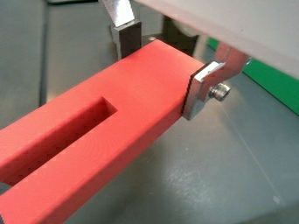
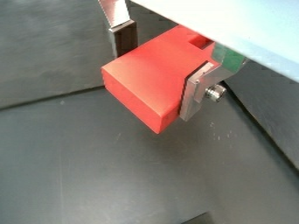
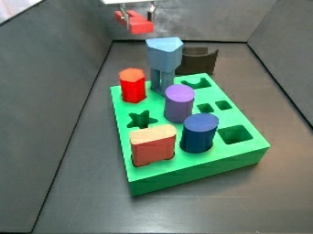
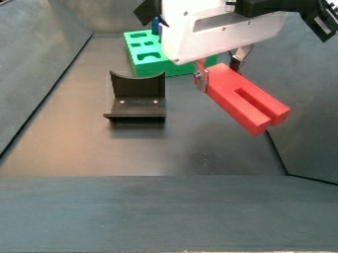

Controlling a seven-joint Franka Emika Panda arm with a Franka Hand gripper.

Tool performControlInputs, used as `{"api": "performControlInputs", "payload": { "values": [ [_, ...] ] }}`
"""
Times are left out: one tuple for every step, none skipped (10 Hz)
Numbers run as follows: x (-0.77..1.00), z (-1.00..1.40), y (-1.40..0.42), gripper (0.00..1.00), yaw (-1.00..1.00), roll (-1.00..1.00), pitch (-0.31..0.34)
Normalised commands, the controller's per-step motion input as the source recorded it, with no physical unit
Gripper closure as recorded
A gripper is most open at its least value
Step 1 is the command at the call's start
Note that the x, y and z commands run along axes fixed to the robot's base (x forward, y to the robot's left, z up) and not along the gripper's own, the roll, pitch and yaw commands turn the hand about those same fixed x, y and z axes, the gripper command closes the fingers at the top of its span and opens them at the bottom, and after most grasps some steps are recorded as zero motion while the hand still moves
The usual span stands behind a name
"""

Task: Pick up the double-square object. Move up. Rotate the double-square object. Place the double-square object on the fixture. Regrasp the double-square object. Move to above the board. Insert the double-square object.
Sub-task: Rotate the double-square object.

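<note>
Fingers (image 1: 205, 86) are clamped on the double-square object (image 1: 100, 131), silver plates flat on two opposite side faces near one end; the gripper (image 4: 209, 71) is closed onto it, nothing else between the plates. In the first wrist view the red prism sticks out from the grip with most of its length beyond the fingers, and the stepped notch of the cross-section shows along one face. In a side view the piece (image 4: 247, 99) hangs clear of the dark floor, well off the ground, long axis about level: held end near the gripper, free end pointing toward the near right. So it's flat, not upright, held still after the lift. The fixture (image 4: 134, 97) sits on the floor to the left of the held piece, apart from it and lower, notch facing up. That's the relation that matters: next move likely needs travel left and down. The board (image 4: 148, 54) is farther back, beyond the fixture. In another side view the board (image 3: 239, 155) carries several pegs, with the gripper (image 3: 134, 16) small at the far end, detail there too small to read.
</note>
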Motion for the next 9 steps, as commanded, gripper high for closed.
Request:
{"api": "performControlInputs", "payload": {
  "values": [
    [0.03, -0.02, 0.03, 1.0, -1.0, -0.05, -0.024],
    [0.03, -0.02, 0.03, 1.0, -1.0, -0.06, -0.03],
    [0.03, -0.02, 0.03, 1.0, -1.0, -0.06, -0.033],
    [0.03, -0.02, 0.03, 1.0, -1.0, -0.08, -0.043],
    [0.03, -0.02, 0.03, 1.0, -0.74, -0.09, -0.047],
    [0.03, -0.02, 0.03, 1.0, -0.5, -0.09, -0.047],
    [0.03, -0.02, 0.03, 1.0, -0.33, -0.09, -0.046],
    [0.02, -0.02, 0.03, 1.0, -0.22, -0.09, -0.045],
    [0.0, -1.0, 0.0, 1.0, 0.0, 0.0, 0.0]
  ]
}}
